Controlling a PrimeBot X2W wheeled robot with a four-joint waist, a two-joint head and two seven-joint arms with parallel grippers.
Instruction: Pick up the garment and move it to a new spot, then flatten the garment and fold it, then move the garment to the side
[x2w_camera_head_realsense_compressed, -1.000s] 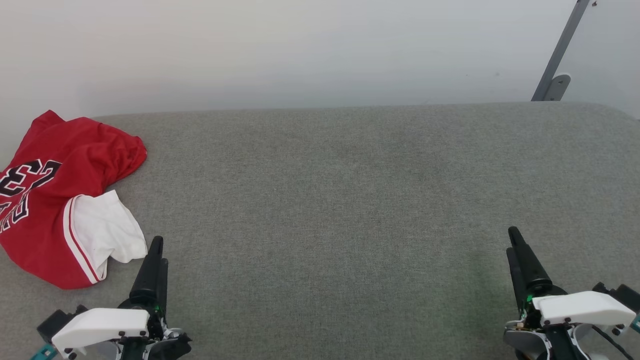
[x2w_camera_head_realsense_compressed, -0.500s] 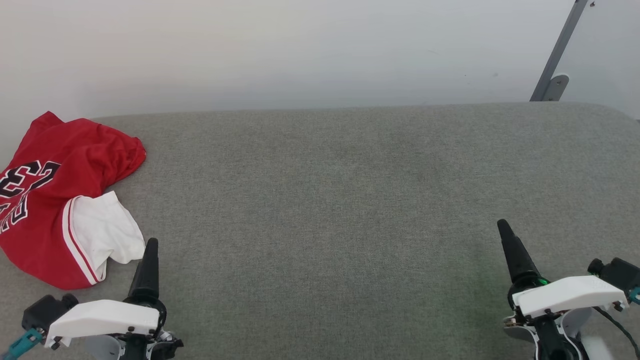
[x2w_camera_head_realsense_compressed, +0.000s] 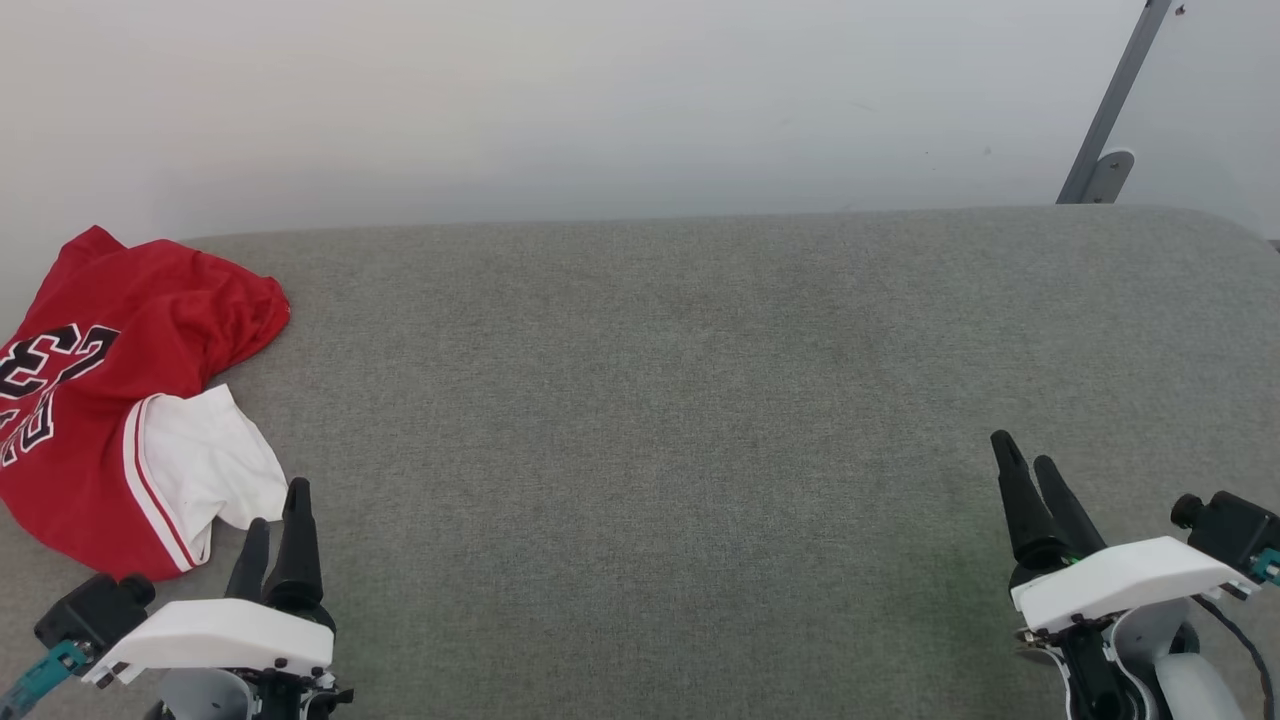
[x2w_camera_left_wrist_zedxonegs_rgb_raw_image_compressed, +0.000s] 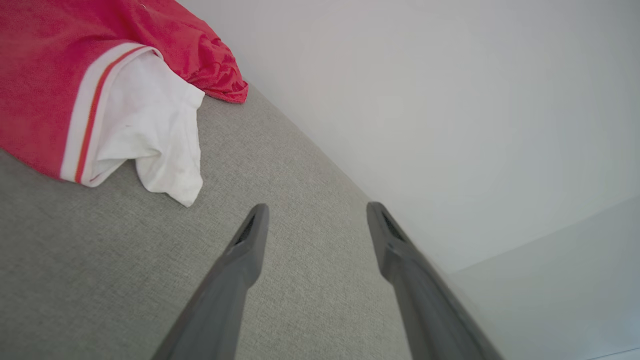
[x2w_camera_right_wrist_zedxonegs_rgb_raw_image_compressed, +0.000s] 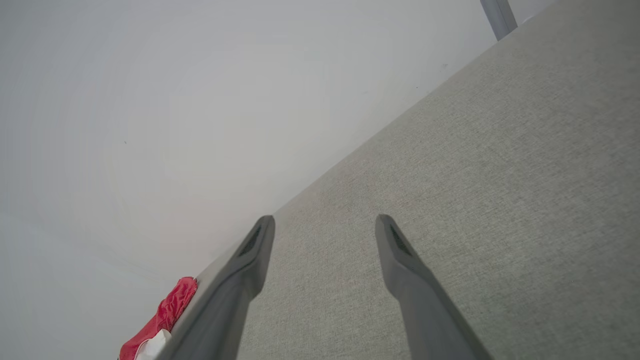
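**Operator:** What's closest to me?

**Spotter:** Your left gripper, low on your left. Its two dark fingers stand apart with nothing between them. Your right gripper sits low on your right, also spread wide and empty. Both are over the grey fabric surface. Neither one touches it.

**Operator:** And the garment?

**Spotter:** It's just beyond your left gripper. The nearest part is the white sleeve, edged with red-and-white striped trim. In your left wrist view, a strip of bare grey shows between your fingertip and the sleeve, so they're close but apart. Behind the sleeve, the garment lies in a crumpled red heap at the far left of the surface. It runs off the left edge of your head view. The black numerals, outlined in white, face up among the folds. The far end of the heap reaches the back edge of the surface. It's well apart from your right gripper, with open grey fabric between them.

**Operator:** Anything farther back?

**Spotter:** A plain pale wall rises behind the surface. At your far right, a grey metal bar slants up against the wall.
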